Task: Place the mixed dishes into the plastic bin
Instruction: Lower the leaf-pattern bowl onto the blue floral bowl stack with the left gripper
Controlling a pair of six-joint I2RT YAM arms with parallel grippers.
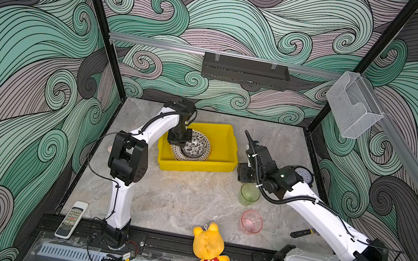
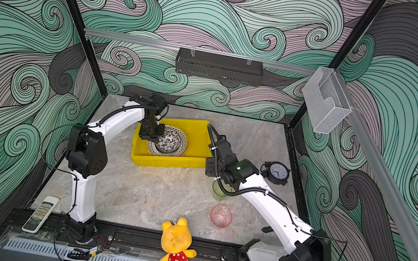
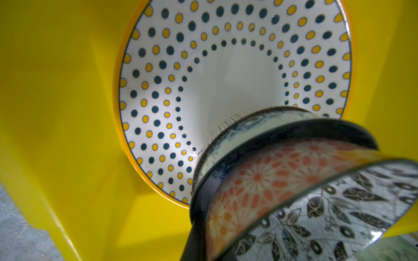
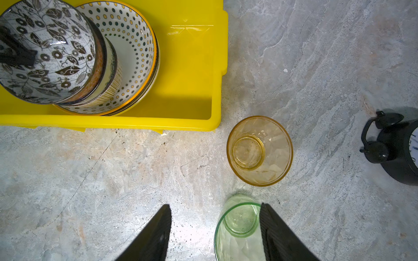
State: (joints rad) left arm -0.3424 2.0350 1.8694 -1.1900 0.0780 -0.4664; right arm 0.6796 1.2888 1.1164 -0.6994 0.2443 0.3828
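The yellow plastic bin [image 1: 225,137] [image 2: 202,130] holds a dotted plate [image 3: 158,90] [image 4: 135,45] atop other plates. A stack of bowls stands on it, the black-white leafy bowl [image 1: 194,150] [image 4: 49,52] uppermost. My left gripper [image 1: 184,147] [image 2: 155,139] is shut on that bowl's rim, one finger [image 3: 194,239] outside it. My right gripper [image 4: 214,205] [image 1: 243,173] hangs open over the table in front of the bin's right corner, above the green cup [image 4: 239,221] [image 1: 249,194]. An amber cup [image 4: 260,150] stands beyond it. The pink cup [image 1: 251,222] [image 2: 221,216] stands nearer the front.
A black alarm clock [image 1: 303,174] [image 4: 395,149] stands right of the cups. A yellow plush bear [image 1: 210,256] and a remote [image 1: 71,219] lie at the front edge. A black rack [image 1: 246,71] and a clear box [image 1: 352,107] hang on the walls.
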